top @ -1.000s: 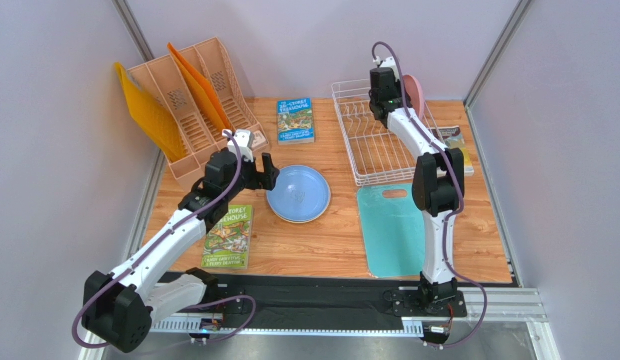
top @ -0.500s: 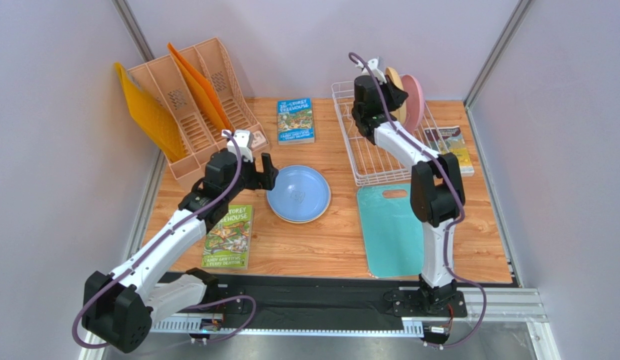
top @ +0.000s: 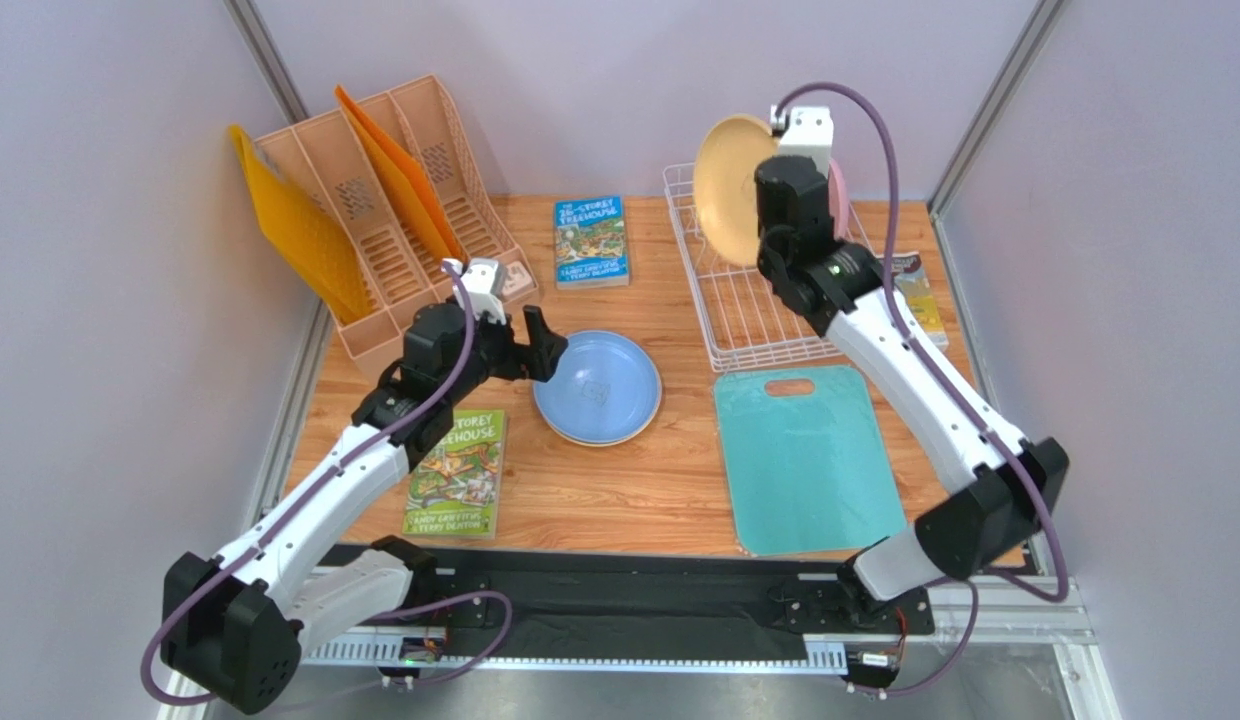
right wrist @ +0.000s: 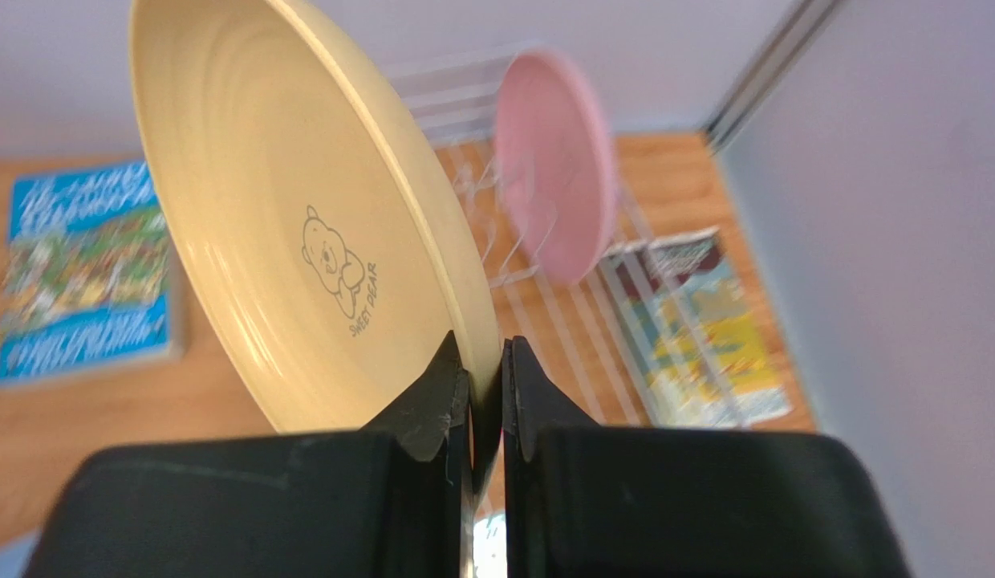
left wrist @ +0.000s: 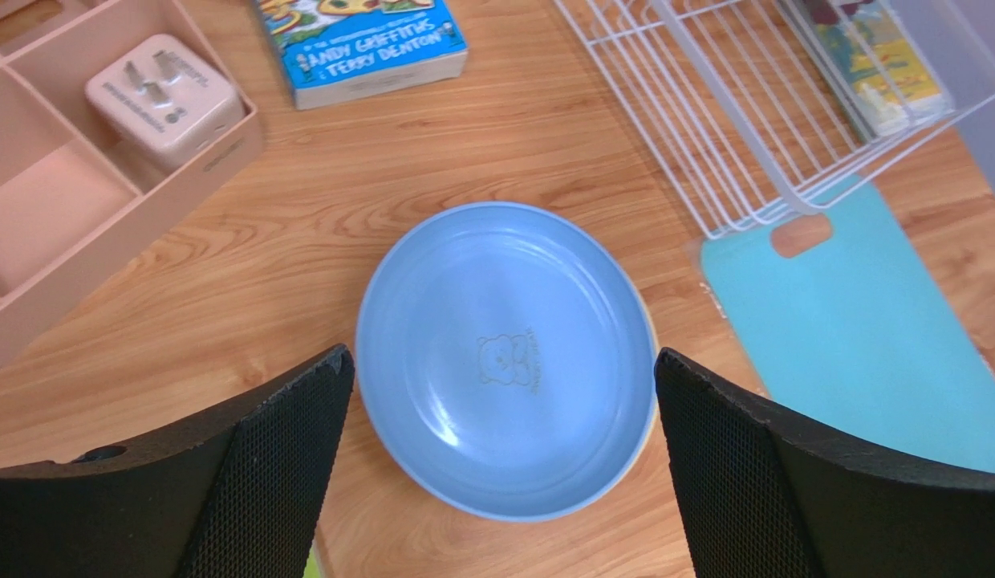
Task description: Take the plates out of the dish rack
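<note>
Cream plate (right wrist: 300,229) clamped by its rim in right end effector (right wrist: 486,376), held above rack (top: 739,323), far right. Pink plate (right wrist: 553,163) yet to be taken from rack. Blue plate (left wrist: 505,359) already set on surface (top: 656,495), under open left end effector (left wrist: 500,364).

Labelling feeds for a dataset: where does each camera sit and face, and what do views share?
Top external: above and behind the bases, looking down on the table; both arms show.
Left wrist: looks down past the open left gripper onto the light blue plate.
Right wrist: looks along the shut right gripper at the cream-yellow plate it pinches; pink plate behind.
Shared: top and left wrist both show that light blue plate.
</note>
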### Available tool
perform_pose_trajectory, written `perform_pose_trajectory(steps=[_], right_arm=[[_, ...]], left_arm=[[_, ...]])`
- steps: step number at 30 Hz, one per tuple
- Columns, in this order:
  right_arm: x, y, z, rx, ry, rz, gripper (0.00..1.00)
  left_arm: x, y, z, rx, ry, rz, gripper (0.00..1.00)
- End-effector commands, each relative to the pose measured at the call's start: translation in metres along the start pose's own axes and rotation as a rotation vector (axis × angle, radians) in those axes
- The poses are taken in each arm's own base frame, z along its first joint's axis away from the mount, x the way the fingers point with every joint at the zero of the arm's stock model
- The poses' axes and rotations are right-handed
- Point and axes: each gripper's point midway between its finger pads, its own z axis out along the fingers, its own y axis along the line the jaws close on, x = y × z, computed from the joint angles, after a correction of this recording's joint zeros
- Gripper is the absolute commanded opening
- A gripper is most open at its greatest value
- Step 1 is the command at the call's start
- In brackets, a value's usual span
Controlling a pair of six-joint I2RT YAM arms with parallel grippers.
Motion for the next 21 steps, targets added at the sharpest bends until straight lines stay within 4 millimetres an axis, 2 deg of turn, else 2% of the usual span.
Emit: perform_pose_trajectory(steps=[1,3,4,7,8,12,16,21], right_arm=[[0.086,0.057,-0.054,-0.412,0.267,0.174,0.01],[0.096,0.076,-0.076,-0.551,0.315,0.267,0.01],[0.115,0.081,-0.084,-0.581,0.356,0.280,0.01],[0.103,0.092,-0.109,-0.711,0.324,0.392,0.02],[0.115,0.093,-0.112,-0.720,0.351,0.395,0.02],[0.125,0.101,-0.129,-0.794,0.404,0.452,0.03],[0.131,0.108,-0.136,-0.842,0.422,0.484,0.04],[0.137,0.117,-0.145,-0.902,0.457,0.517,0.04]], left_arm=[[-0.014,-0.028,-0.003,0.136,-0.060,-0.043,0.99],[-0.010,-0.032,-0.002,0.166,-0.056,-0.065,0.99],[-0.011,-0.034,-0.001,0.176,-0.065,-0.072,0.99],[-0.006,-0.038,0.001,0.203,-0.062,-0.098,0.99],[-0.005,-0.039,0.002,0.208,-0.059,-0.113,0.99],[0.002,-0.042,0.005,0.236,-0.063,-0.144,0.97],[0.003,-0.046,0.008,0.256,-0.075,-0.164,0.95],[0.005,-0.047,0.014,0.258,-0.072,-0.176,0.83]])
